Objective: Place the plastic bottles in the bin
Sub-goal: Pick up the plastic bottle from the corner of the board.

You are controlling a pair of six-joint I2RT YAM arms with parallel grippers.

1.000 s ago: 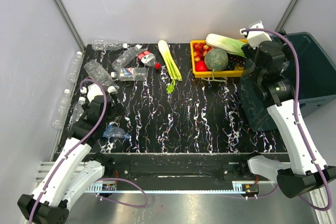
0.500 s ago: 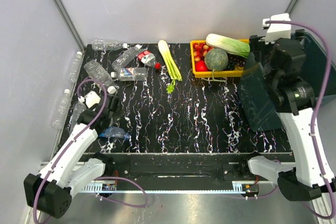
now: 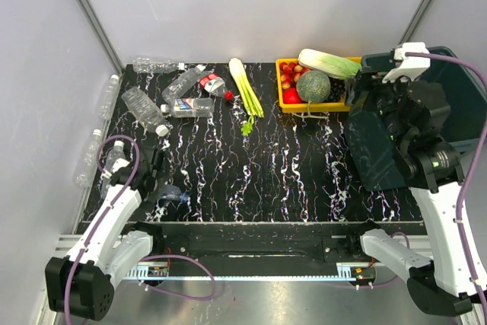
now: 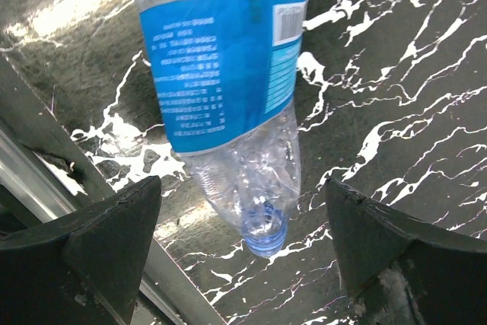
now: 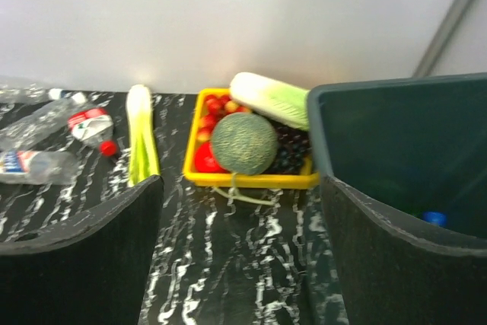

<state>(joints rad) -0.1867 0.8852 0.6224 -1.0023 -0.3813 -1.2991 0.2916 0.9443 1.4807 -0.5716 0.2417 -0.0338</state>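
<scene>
A black tabletop (image 3: 304, 180) veined with white marbling sits boxed in by plain pale grey walls (image 3: 259, 5) joined at slanting metal corner posts (image 3: 90, 13), evenly lit.

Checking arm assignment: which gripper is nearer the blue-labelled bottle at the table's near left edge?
Left. The left gripper hovers directly over the blue-labelled bottle, its open jaws either side of it; the right gripper is far across the table, by the bin.
</scene>
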